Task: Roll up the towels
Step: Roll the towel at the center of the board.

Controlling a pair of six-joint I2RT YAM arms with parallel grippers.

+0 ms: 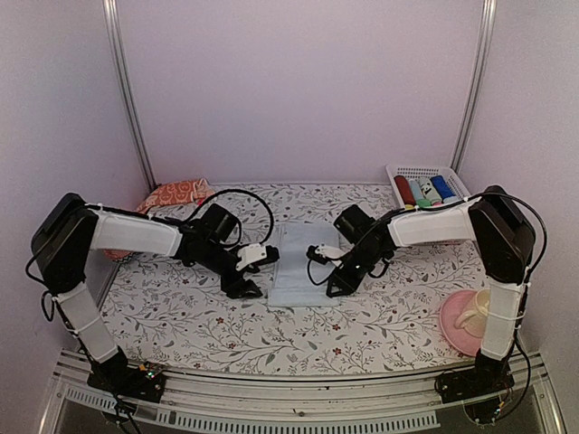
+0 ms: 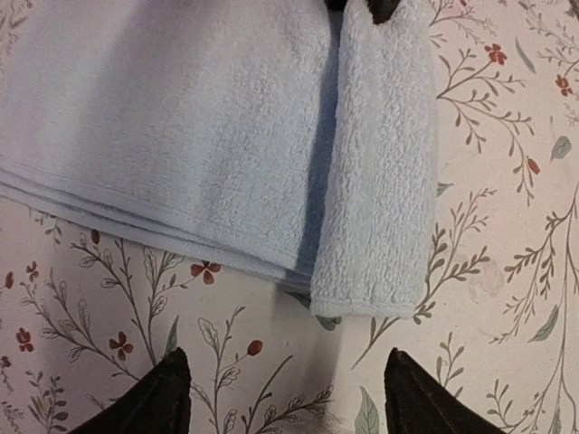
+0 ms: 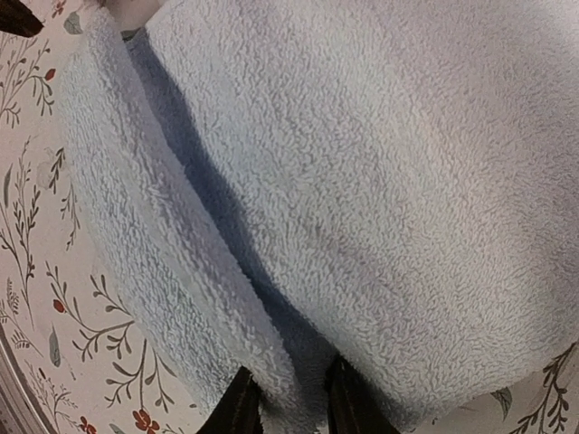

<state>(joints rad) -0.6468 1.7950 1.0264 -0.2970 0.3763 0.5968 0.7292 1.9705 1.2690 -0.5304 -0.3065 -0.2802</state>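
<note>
The light blue towel (image 1: 303,262) lies folded flat in the middle of the floral table. Its near edge is turned over into a narrow fold (image 2: 380,163), which also shows in the right wrist view (image 3: 136,235). My right gripper (image 1: 336,286) is at the towel's near right corner, and its fingers (image 3: 237,409) are pinched on that fold. My left gripper (image 1: 246,287) is open and empty just off the towel's near left corner, its fingertips (image 2: 167,398) wide apart above bare table. The orange-red printed towel (image 1: 176,193) lies crumpled at the back left.
A white basket (image 1: 403,171) with several coloured items stands at the back right. A pink plate (image 1: 452,327) with a cream object on it sits at the near right by the right arm's base. Walls close in the table on three sides.
</note>
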